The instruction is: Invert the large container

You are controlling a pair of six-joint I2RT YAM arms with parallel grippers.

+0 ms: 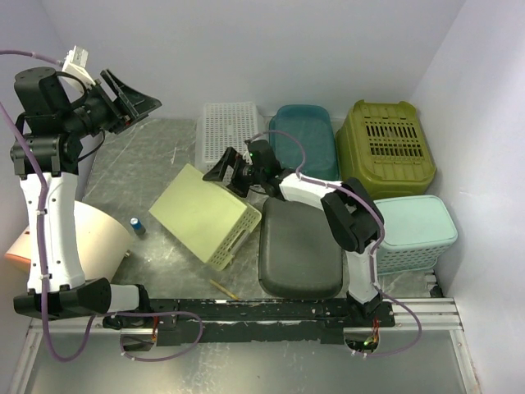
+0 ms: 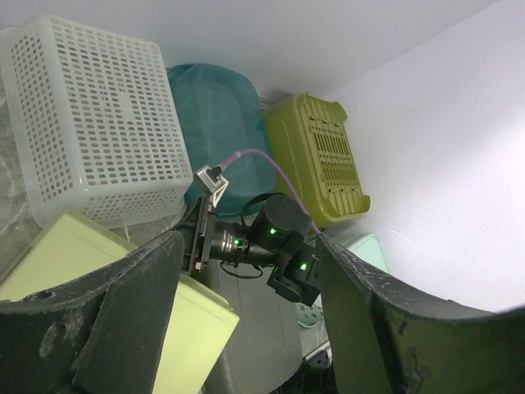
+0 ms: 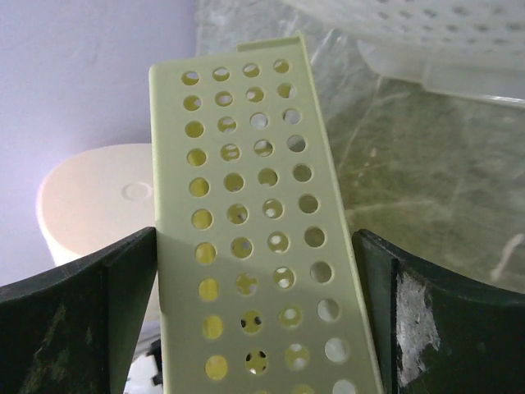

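The large container, a pale yellow-green perforated basket (image 1: 205, 215), lies bottom-up and slightly tilted on the table, left of centre. My right gripper (image 1: 223, 174) hovers at its far right corner with its jaws spread wide. In the right wrist view the basket's holed wall (image 3: 254, 222) fills the gap between the open fingers (image 3: 123, 287) of my right gripper (image 3: 254, 238), and nothing is clamped. My left gripper (image 1: 131, 98) is raised high at the back left, open and empty. In the left wrist view my left gripper (image 2: 248, 242) looks down on the right arm and the basket (image 2: 164, 320).
Along the back stand a white perforated basket (image 1: 228, 131), a teal container (image 1: 305, 141) and an olive crate (image 1: 385, 146). A mint basket (image 1: 414, 231) is at the right, a dark grey container (image 1: 299, 246) at centre. A cream bucket (image 1: 94, 238) and a small blue object (image 1: 138, 226) sit at the left.
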